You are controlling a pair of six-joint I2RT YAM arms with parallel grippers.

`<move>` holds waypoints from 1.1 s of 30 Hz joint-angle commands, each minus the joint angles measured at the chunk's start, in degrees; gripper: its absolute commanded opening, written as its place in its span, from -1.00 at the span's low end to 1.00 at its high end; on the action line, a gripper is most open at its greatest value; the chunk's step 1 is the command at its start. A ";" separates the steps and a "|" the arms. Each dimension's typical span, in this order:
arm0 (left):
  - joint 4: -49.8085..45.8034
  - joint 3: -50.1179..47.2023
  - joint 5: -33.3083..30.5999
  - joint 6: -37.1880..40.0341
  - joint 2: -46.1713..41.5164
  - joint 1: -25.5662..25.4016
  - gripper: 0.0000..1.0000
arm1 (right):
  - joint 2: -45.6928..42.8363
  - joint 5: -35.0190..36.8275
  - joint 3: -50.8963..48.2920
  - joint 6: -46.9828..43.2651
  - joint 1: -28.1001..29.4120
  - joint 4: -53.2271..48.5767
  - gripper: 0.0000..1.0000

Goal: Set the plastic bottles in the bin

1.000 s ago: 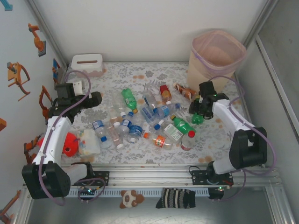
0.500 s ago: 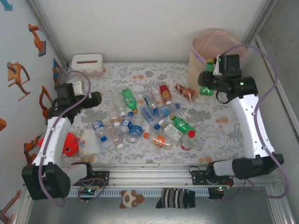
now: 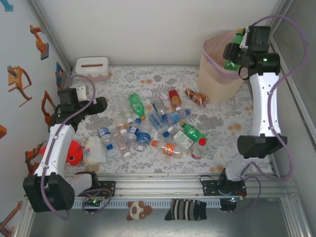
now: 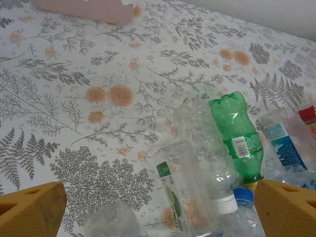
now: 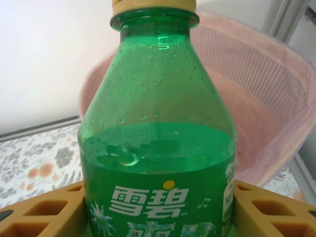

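The white characters 雪碧 are printed on the label of the green bottle (image 5: pixel 157 148); the small print at its right edge cannot be read. A barcode is borne by the crushed green bottle (image 4: pixel 237 136), its digits too small to be read

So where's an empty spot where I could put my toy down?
Two bare patches on the flowery mat: the far strip between the tissue box and the bin, and the right side, between the plastic bottles and the right wall. The middle is crowded with bottles.
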 commanded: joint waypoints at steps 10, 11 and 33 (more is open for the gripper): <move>0.24 -1.11 0.40 -0.53 -1.46 0.34 0.94 | 14.35 -3.82 9.23 -5.64 -4.76 7.54 0.18; 0.21 -1.11 0.40 -0.52 -1.41 0.35 0.94 | 15.46 -4.06 9.62 -6.03 -4.81 7.60 0.18; -0.24 -1.02 0.97 -0.69 0.05 0.26 0.94 | 31.55 -5.08 17.55 -9.73 -4.81 -4.35 0.15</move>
